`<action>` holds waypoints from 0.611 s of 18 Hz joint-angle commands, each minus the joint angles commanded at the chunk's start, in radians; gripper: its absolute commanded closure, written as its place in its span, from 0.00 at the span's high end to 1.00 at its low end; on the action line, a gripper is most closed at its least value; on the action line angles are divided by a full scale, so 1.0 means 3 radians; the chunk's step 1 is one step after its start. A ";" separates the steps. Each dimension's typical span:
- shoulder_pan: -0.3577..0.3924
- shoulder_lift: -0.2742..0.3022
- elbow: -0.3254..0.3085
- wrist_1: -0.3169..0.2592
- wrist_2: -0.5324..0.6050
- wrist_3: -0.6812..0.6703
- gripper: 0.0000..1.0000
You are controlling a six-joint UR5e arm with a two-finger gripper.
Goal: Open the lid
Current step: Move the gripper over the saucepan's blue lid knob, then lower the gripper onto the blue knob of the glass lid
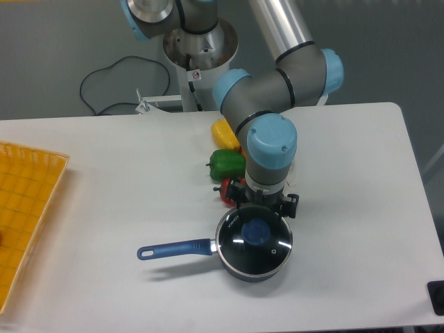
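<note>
The lid (272, 248), clear glass with a thin metal rim and a blue knob (254, 231), sits closed on a dark saucepan (243, 272) near the table's front. The pan's long blue handle (173, 248) points left. My gripper (264, 204) hangs just above the lid's far edge, a little behind the knob. Its two black fingers (292, 206) stand apart, so it is open with nothing held. The wrist hides the space between the fingers.
A yellow pepper (223, 131), a green pepper (227, 164) and a red pepper (227, 191) lie in a row right behind the pan, beside my wrist. An orange-yellow basket (28, 208) fills the left edge. A black object (436, 297) sits at the front right corner.
</note>
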 joint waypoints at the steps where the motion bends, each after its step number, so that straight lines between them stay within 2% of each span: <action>1: 0.0000 -0.0010 0.0000 0.0021 0.0000 -0.0031 1.00; 11: -0.0036 -0.0097 0.0102 0.0011 0.0025 -0.0128 1.00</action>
